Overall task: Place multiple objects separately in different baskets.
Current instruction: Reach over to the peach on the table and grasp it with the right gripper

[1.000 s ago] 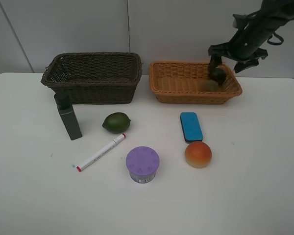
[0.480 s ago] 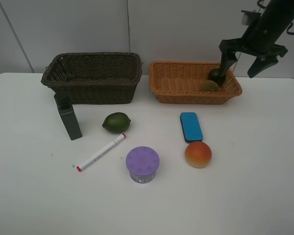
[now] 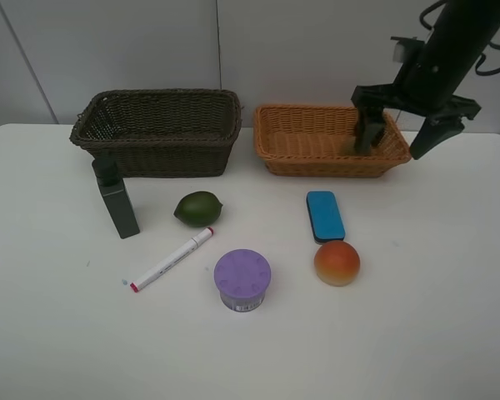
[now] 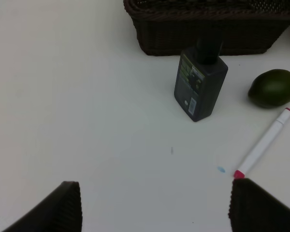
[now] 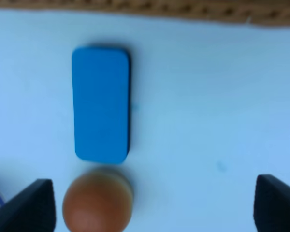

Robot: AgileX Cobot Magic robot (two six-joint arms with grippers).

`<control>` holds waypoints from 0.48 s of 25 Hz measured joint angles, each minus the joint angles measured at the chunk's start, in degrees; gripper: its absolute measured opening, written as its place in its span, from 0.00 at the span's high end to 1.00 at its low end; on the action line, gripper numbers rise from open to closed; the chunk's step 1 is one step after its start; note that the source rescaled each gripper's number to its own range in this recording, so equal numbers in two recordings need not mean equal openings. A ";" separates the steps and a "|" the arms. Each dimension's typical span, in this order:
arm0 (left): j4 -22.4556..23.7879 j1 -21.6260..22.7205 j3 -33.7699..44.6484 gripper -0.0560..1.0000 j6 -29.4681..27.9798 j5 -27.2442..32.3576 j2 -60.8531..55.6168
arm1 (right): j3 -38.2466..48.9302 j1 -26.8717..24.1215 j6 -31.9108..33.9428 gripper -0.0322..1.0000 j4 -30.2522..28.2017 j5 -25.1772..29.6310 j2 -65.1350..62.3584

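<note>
On the white table lie a dark green bottle [image 3: 117, 200], a green lime [image 3: 198, 208], a red-tipped marker [image 3: 173, 259], a purple-lidded jar [image 3: 242, 279], a blue eraser [image 3: 324, 216] and a peach [image 3: 337, 262]. At the back stand the dark brown basket [image 3: 158, 133] and the tan basket [image 3: 304, 142]. My right gripper [image 3: 397, 137] hangs open and empty over the tan basket's right end. Its wrist view looks down on the eraser [image 5: 101, 104] and the peach [image 5: 97, 200]. My left gripper [image 4: 159, 212] is open above bare table, short of the bottle [image 4: 200, 82], the lime [image 4: 273, 88] and the marker [image 4: 263, 145].
The table's back edge runs just behind both baskets, against a pale wall. The dark basket's wall [image 4: 208, 29] stands right behind the bottle. The tan basket's rim [image 5: 183, 12] lies beyond the eraser in the right wrist view.
My right gripper has lifted out of the tan basket, open and empty, and shifted toward the basket's front right. A dark fruit seen in that basket earlier is now behind a finger.
</note>
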 joint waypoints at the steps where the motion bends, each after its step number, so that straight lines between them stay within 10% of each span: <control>1: 0.00 0.00 0.00 0.17 0.00 0.00 0.00 | 1.53 1.02 1.09 0.03 -0.39 0.00 -0.03; 12: 0.00 0.00 0.00 0.17 0.00 0.00 0.00 | 15.81 8.95 5.60 0.03 4.78 -8.34 -0.10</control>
